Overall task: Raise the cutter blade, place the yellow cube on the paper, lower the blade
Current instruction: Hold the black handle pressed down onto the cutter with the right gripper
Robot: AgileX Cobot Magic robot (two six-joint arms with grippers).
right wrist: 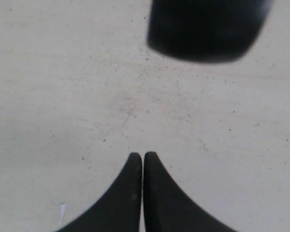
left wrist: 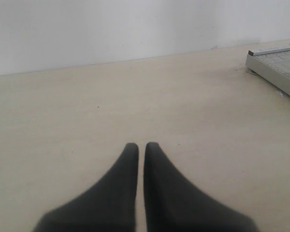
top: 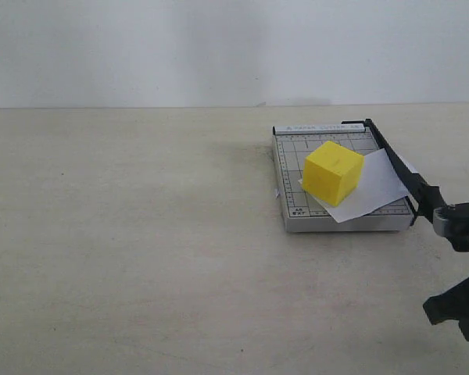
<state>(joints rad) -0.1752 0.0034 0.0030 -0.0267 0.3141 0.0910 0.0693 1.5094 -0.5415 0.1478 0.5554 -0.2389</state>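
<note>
I see the grey cutter base (top: 291,181) on the right side of the exterior view, a bit above the middle, on the pale table (top: 141,234). The white paper (top: 377,187) lies crooked on it, and one corner pokes out past the right edge of the base. The yellow cube (top: 333,172) sits on the left part of the paper, near the middle of the base. The cutter blade (top: 391,155) lies low along the right edge of the base, across the paper. I cannot tell if it is all the way down. Its thick handle end (top: 427,200) sticks out past the lower right corner of the base, just beside my right arm (top: 457,308) at the lower right of the frame. I cannot tell if they touch. In the right wrist view my right gripper (right wrist: 143,157) has its two fingers pressed together with nothing between them, above bare table, and a dark blurry shape (right wrist: 203,29) fills the top right. In the left wrist view my left gripper (left wrist: 141,146) has only a thin crack between its fingers and holds nothing. The base peeks in at the upper right.
</note>
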